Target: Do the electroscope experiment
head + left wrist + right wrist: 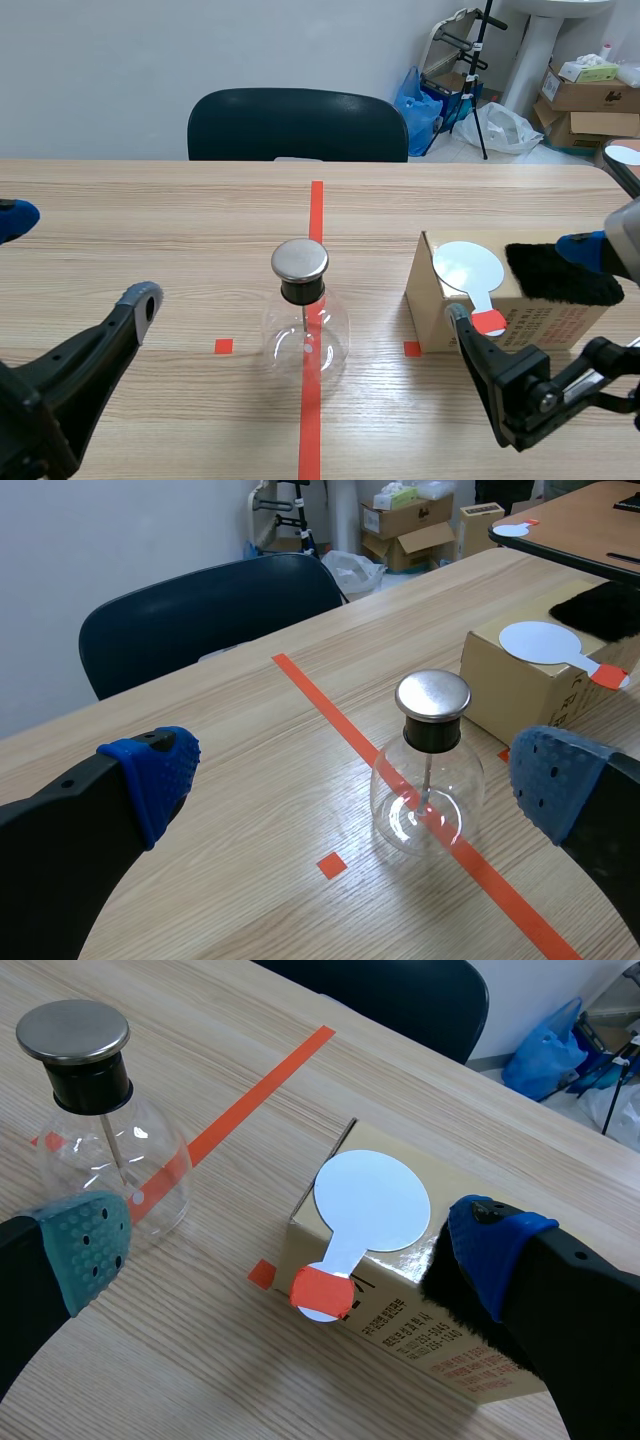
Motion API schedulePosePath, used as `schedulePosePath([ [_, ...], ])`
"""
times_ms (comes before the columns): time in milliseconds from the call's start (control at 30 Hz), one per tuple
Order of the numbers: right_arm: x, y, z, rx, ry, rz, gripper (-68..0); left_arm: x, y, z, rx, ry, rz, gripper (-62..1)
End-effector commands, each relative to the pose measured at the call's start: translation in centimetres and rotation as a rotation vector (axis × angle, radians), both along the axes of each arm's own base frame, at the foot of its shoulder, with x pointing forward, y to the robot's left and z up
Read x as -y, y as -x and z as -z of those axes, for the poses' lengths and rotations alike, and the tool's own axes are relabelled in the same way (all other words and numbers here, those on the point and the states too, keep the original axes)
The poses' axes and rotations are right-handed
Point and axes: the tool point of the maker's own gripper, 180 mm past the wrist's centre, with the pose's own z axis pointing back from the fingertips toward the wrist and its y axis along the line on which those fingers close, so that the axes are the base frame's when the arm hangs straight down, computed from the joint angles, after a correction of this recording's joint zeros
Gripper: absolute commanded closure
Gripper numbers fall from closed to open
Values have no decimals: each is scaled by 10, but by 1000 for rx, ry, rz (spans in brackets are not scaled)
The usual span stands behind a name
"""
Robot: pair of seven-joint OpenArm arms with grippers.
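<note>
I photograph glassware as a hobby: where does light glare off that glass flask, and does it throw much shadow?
Scene view: small white glints low on the flask, barely any shadow on the table. Left wrist view: a curved bright reflection near its base. Right wrist view: tiny glints on the glass; the white disc on the box looks flat and bright.

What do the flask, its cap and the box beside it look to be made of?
Flask: clear glass, possibly plastic; see-through with bright glints. Cap: metal, brushed grey sheen, above a black stopper. Box: matt brown cardboard, with red print on its side.
</note>
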Motion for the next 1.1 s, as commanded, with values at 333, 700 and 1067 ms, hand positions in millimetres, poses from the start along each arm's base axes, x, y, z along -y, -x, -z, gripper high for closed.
schedulePosePath([
  [333,0,-4,-9,34,-10,-5,-679,4,0,-8,21,23,12,-623],
  [700,0,-4,-9,35,-10,-5,-679,4,0,-8,21,22,11,-623],
  [1067,0,-4,-9,35,-10,-5,-679,3,-1,2,-24,-5,5,-623],
])
